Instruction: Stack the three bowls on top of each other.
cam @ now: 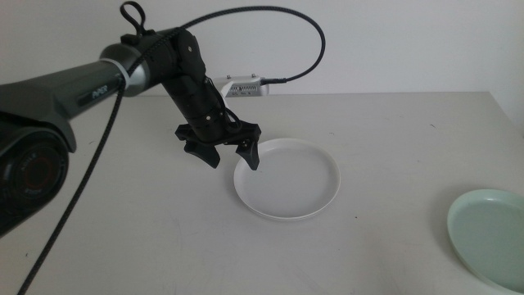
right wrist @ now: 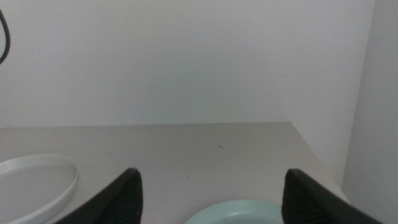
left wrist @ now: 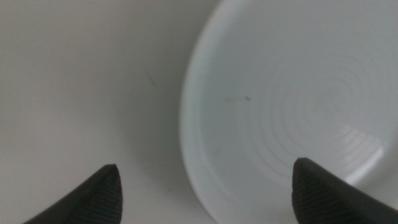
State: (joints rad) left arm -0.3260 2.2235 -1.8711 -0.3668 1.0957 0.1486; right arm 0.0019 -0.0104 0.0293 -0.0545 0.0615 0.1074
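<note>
Your left fingers (cam: 223, 152) are spread wide and hold nothing, hanging just over the left rim of the cream-white bowl (cam: 286, 179), one finger above the bare table (cam: 123, 238) and the other above the bowl's inside. That bowl sits near the middle of the table, and the pale mint green bowl (cam: 491, 236) lies well apart at the right edge. Your right fingers (right wrist: 208, 193) also stand wide open and empty, well above the mint bowl's near rim.
</note>
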